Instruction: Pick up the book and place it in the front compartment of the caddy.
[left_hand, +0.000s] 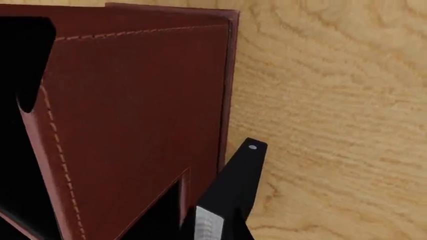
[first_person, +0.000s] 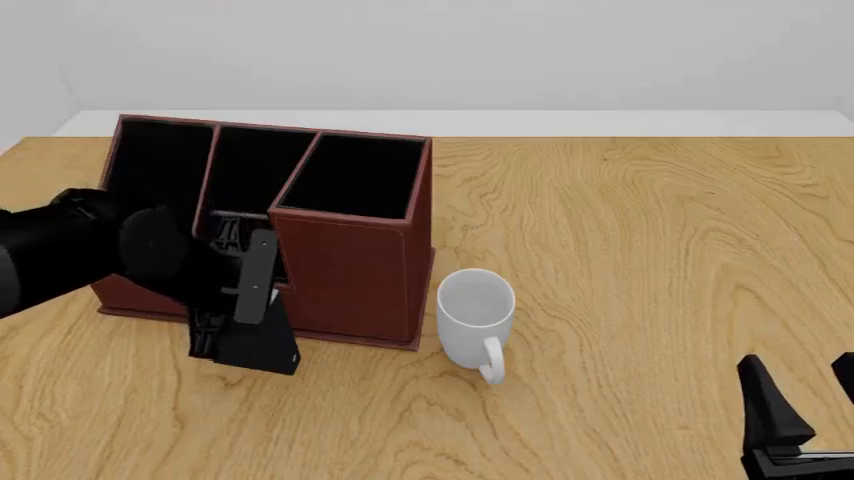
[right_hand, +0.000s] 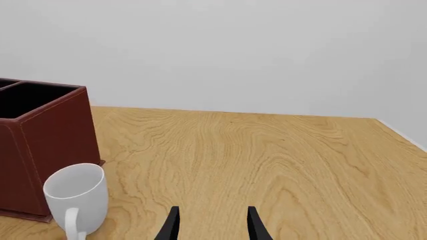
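My left gripper (first_person: 238, 300) sits at the lower left of the front view, low against the near face of the caddy (first_person: 350, 270). A black slab, the book (first_person: 260, 345), hangs tilted there, its bottom edge close to the table (first_person: 627, 250), just outside the caddy's front wall. My arm covers most of the spot, so I cannot tell for certain whether my left fingers are clamped on the book, though it appears to be held up off the wood. In the left wrist view the caddy's stitched reddish-brown wall fills the left and centre, and the book's black cover with its white-grey page edge (left_hand: 205, 226) shows at the bottom centre, beside the caddy's corner.

The caddy stands in the upper left of the front view, three tall black-lined compartments open along its back. A white mug (first_person: 475, 318) stands just beside its right corner, handle toward the camera.

My right gripper (first_person: 801, 420) rests in the lower right corner of the front view, fingers spread apart with nothing between them, well apart from the mug.
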